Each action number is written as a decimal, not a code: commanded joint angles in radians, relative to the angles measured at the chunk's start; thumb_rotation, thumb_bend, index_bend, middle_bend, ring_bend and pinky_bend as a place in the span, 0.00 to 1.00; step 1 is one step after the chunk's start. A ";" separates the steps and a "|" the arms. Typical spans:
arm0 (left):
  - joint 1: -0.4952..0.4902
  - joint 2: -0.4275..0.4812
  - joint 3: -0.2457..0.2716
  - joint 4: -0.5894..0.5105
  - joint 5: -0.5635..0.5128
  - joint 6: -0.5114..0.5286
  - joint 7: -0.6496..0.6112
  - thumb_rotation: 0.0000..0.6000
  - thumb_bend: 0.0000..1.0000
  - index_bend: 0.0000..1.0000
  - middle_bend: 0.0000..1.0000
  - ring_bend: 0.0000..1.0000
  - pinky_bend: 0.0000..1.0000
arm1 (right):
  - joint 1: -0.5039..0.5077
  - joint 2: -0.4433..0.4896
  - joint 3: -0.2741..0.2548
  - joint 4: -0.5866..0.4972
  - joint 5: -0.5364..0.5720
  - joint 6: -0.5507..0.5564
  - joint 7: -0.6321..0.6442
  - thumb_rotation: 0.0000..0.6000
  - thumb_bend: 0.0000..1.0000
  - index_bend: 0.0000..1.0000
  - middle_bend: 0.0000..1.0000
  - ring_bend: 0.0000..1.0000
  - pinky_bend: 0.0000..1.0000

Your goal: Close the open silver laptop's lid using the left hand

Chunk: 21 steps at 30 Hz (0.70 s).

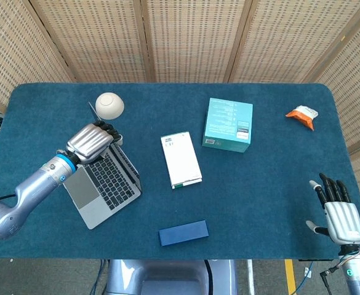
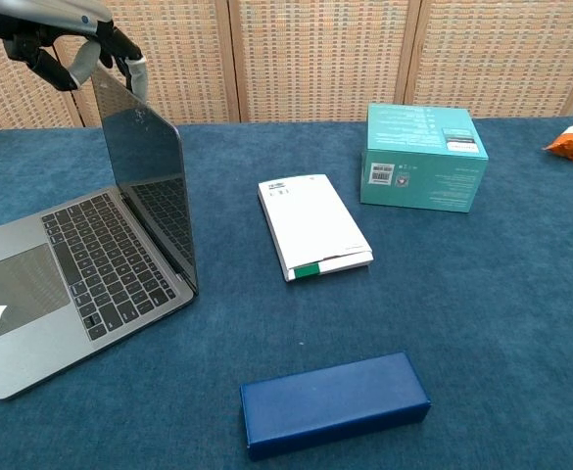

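The open silver laptop [image 1: 100, 184] [image 2: 80, 259] sits at the table's left front, its dark lid [image 2: 149, 166] standing close to upright. My left hand [image 1: 92, 141] [image 2: 66, 49] rests on the lid's top edge, fingers curled over it. Far off at the right front corner, my right hand [image 1: 338, 212] hangs open with fingers spread, holding nothing; the chest view does not show it.
A white round object [image 1: 109, 105] lies just behind the laptop. A white booklet [image 1: 180, 160] [image 2: 313, 226], a teal box [image 1: 228, 125] [image 2: 425, 157] and a dark blue box [image 1: 183, 233] [image 2: 335, 402] lie mid-table. An orange packet [image 1: 302, 115] is at the far right.
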 commanded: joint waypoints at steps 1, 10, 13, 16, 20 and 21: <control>-0.004 -0.001 0.007 -0.004 0.006 0.010 0.026 1.00 1.00 0.34 0.31 0.19 0.17 | 0.000 0.000 0.001 0.000 0.001 0.001 0.003 1.00 0.03 0.13 0.00 0.00 0.00; -0.021 0.031 0.024 -0.042 -0.014 -0.006 0.072 1.00 1.00 0.34 0.31 0.19 0.17 | -0.001 -0.001 0.000 0.002 0.000 0.002 0.004 1.00 0.03 0.13 0.00 0.00 0.00; -0.026 0.048 0.027 -0.058 -0.020 -0.008 0.083 1.00 1.00 0.34 0.31 0.19 0.17 | 0.000 -0.001 -0.001 0.004 -0.001 0.000 0.001 1.00 0.03 0.13 0.00 0.00 0.00; -0.029 0.062 0.029 -0.073 -0.025 -0.011 0.088 1.00 1.00 0.34 0.31 0.19 0.17 | 0.001 -0.002 -0.001 0.004 0.000 -0.001 0.000 1.00 0.03 0.13 0.00 0.00 0.00; -0.035 0.084 0.037 -0.088 -0.029 -0.019 0.103 1.00 1.00 0.34 0.31 0.19 0.17 | 0.000 -0.002 -0.001 0.002 -0.002 0.002 -0.001 1.00 0.03 0.13 0.00 0.00 0.00; -0.036 0.087 0.040 -0.091 -0.030 -0.020 0.106 1.00 1.00 0.34 0.31 0.19 0.17 | 0.000 -0.002 -0.001 0.002 -0.002 0.002 -0.001 1.00 0.03 0.13 0.00 0.00 0.00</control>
